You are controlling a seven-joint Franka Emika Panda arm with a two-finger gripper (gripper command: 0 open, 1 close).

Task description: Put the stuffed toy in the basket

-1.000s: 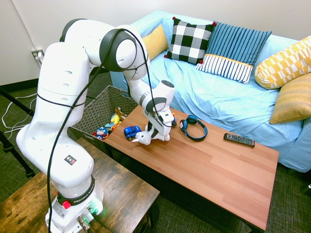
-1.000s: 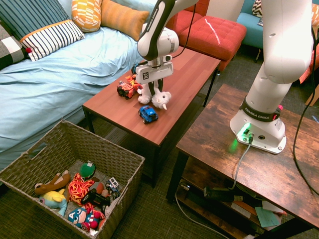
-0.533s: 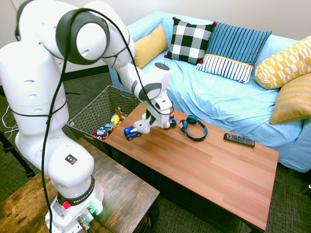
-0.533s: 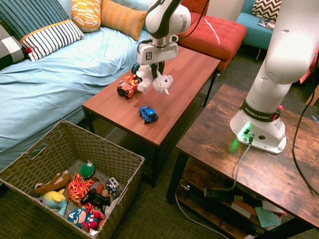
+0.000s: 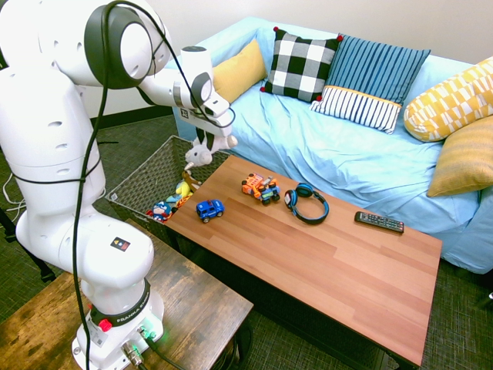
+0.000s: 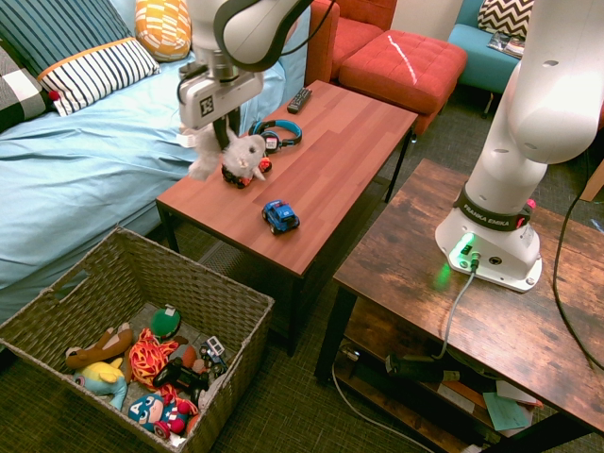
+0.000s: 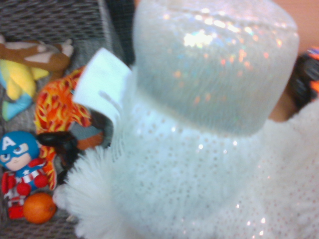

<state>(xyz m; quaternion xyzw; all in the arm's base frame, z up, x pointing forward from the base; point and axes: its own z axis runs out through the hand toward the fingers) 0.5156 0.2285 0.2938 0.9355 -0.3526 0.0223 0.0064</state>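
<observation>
First exterior view: claw [image 5: 205,142] was closed on the stuffed toy [image 5: 199,155], fluffy white plush with stubby legs. Toy hung in the air, higher than the rim of the basket [image 5: 142,176]: big rectangular box, dark grey-brown weave, sloping walls. Wood-grain table [image 5: 323,266] stood just beside the basket. On it, going away from the basket: glossy blue toy car [image 5: 209,210], orange chunky-wheeled toy vehicle [image 5: 254,186], headphones [image 5: 306,203] with a rounded black-and-blue band, then a slim black remote [image 5: 379,223], well apart from the basket. Sofa [image 5: 323,142] past the table had a wrinkled light-blue cloth cover.

Second exterior view: same grip, fingers on the toy's body, its fuzzy head and legs sticking out either side. Toy was off the table, outside the basket opening in this picture. Inside the basket: brown plush [image 6: 101,347], yellow-and-blue plush [image 6: 103,378], flame-print cloth [image 6: 151,359], rounded green item [image 6: 164,322], red-and-blue hero doll [image 6: 159,413].

Wrist view: stuffed toy filled most of it, blurry. Smooth glittery silver-white end on one stubby part, sequin-dotted plush, shaggy tuft, flat white fabric tag [image 7: 103,83]. Basket interior showed below, smooth round orange ball [image 7: 39,208] by the doll.
</observation>
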